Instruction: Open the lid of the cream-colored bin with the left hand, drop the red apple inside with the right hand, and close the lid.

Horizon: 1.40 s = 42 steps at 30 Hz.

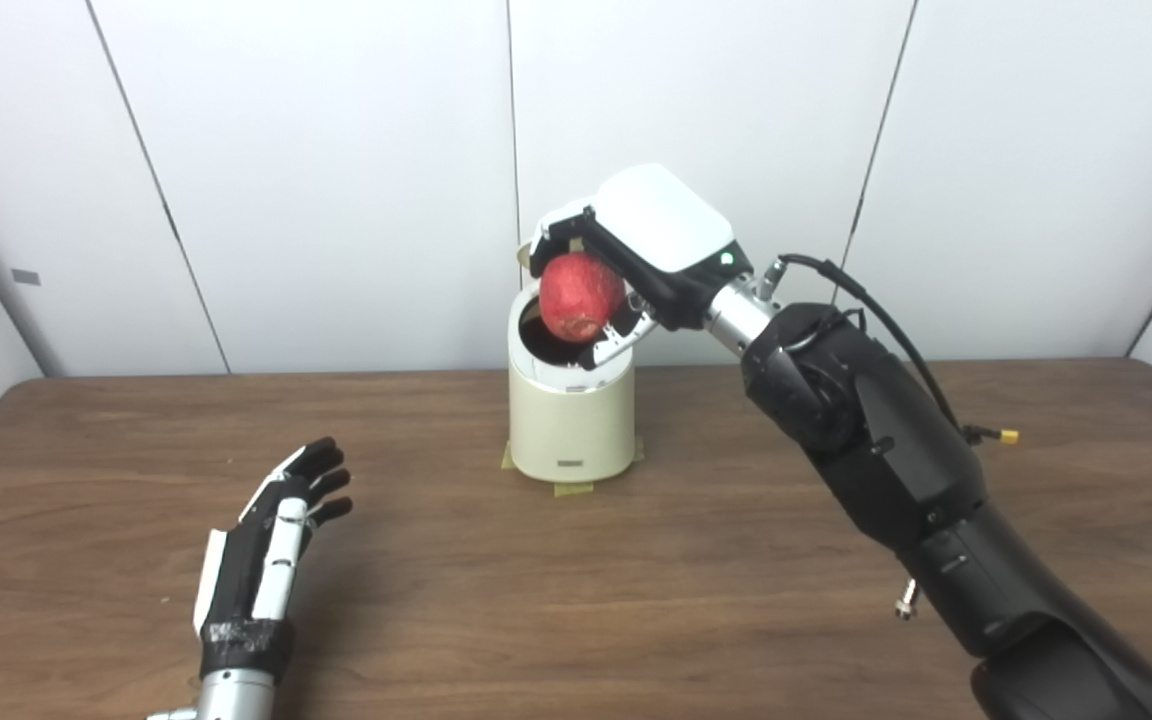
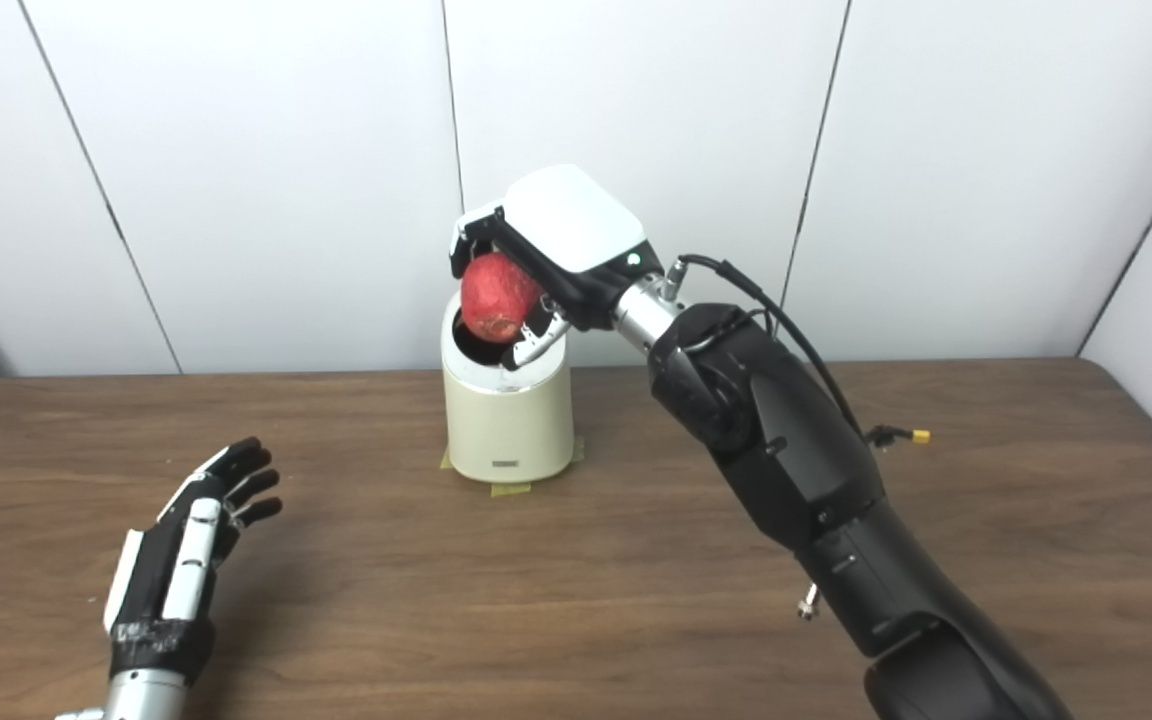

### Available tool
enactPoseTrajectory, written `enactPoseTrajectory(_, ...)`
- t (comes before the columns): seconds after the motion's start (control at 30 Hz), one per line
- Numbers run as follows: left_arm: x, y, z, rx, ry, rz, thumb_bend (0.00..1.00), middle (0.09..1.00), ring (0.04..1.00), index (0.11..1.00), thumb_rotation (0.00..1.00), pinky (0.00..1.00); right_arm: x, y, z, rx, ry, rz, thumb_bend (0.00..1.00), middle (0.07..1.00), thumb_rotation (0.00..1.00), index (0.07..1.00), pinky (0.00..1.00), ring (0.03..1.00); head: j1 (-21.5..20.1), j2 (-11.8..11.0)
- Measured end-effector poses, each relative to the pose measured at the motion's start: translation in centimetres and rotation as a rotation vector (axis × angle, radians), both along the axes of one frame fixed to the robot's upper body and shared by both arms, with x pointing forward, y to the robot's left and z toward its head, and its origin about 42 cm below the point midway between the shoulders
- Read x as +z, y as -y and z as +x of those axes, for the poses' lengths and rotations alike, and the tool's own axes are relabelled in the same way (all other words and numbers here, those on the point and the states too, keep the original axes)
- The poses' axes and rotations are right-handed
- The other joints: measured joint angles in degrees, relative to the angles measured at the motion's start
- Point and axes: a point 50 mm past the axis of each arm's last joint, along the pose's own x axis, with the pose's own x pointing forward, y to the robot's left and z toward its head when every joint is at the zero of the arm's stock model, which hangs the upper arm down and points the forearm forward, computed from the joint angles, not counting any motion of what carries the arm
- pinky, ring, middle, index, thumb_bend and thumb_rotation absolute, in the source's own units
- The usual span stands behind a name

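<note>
Red and a little mottled, the apple (image 1: 581,297) sits clamped in the right hand (image 1: 626,262), directly over the dark mouth of the bin (image 1: 570,415). The lid (image 1: 523,251) seems tipped up behind, though only a sliver shows past the hand, so I can't be sure how far it stands back. The risk I judge greatest: the apple catches the rim on release and rolls off across the table (image 1: 576,580), or a finger (image 1: 608,350) reaching down by the rim nudges the bin against its tape (image 1: 573,490). The left hand (image 1: 271,545) rests well apart, fingers spread, holding nothing. Nothing else stands near the bin.
</note>
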Motion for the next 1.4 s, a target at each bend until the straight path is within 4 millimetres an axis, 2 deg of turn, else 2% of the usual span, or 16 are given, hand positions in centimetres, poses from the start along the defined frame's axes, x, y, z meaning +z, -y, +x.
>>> enactPoseTrajectory(0.23, 0.0, 0.1, 0.0, 0.003, 0.002, 0.007, 0.34, 0.83, 0.812, 0.818, 0.78, 0.75, -2.0, -0.5, 2.1, -0.001, 0.031, 0.065, 0.51, 0.562, 0.0, 0.468, 0.36, 0.428, 0.17, 0.44)
enactPoseTrajectory(0.63, 0.2, 0.4, 0.0, 0.001, 0.03, 0.013, 0.34, 0.829, 0.807, 0.818, 0.78, 0.74, -2.8, -0.5, 3.4, -0.007, 0.108, 0.043, 0.51, 0.566, 0.0, 0.464, 0.34, 0.423, 0.09, 0.44)
enactPoseTrajectory(0.77, 0.2, 0.4, 0.0, 0.002, 0.03, 0.013, 0.33, 0.831, 0.809, 0.82, 0.78, 0.74, -2.8, -0.4, 3.5, -0.04, 0.114, 0.034, 0.51, 0.567, 0.0, 0.475, 0.4, 0.453, 0.0, 0.7)
enactPoseTrajectory(0.8, 0.2, 0.4, 0.0, 0.001, 0.03, 0.014, 0.33, 0.832, 0.81, 0.822, 0.79, 0.74, -2.7, -0.4, 3.5, -0.053, 0.122, 0.026, 0.51, 0.604, 0.06, 0.482, 0.43, 0.514, 0.0, 0.7)
enactPoseTrajectory(0.83, 0.2, 0.4, 0.0, 0.0, 0.03, 0.014, 0.33, 0.833, 0.812, 0.822, 0.79, 0.75, -2.7, -0.4, 3.5, -0.063, 0.132, 0.02, 0.73, 0.631, 0.03, 0.54, 0.45, 0.554, -0.09, 0.7)
enactPoseTrajectory(0.87, 0.2, 0.5, 0.0, 0.0, 0.03, 0.014, 0.33, 0.833, 0.812, 0.821, 0.79, 0.75, -2.6, -0.4, 3.4, -0.07, 0.139, 0.015, 0.87, 0.667, 0.01, 0.589, 0.47, 0.599, -0.09, 0.7)
enactPoseTrajectory(0.93, 0.2, 0.5, 0.0, -0.002, 0.03, 0.014, 0.32, 0.833, 0.812, 0.821, 0.79, 0.75, -2.5, -0.4, 3.0, -0.074, 0.152, 0.015, 0.96, 0.709, 0.0, 0.636, 0.51, 0.646, -0.17, 0.79)
enactPoseTrajectory(1.03, 0.2, 0.5, 0.0, -0.003, 0.03, 0.014, 0.33, 0.831, 0.81, 0.818, 0.78, 0.74, -2.4, -0.6, 2.6, -0.076, 0.146, 0.007, 1.0, 0.737, 0.01, 0.668, 0.53, 0.678, -0.18, 0.79)
enactPoseTrajectory(1.4, 0.2, 0.5, 0.0, -0.009, 0.03, 0.016, 0.35, 0.832, 0.811, 0.819, 0.79, 0.74, -1.9, -0.2, 2.5, -0.078, 0.121, -0.033, 1.0, 0.743, 0.04, 0.67, 0.54, 0.681, -0.35, 0.97)
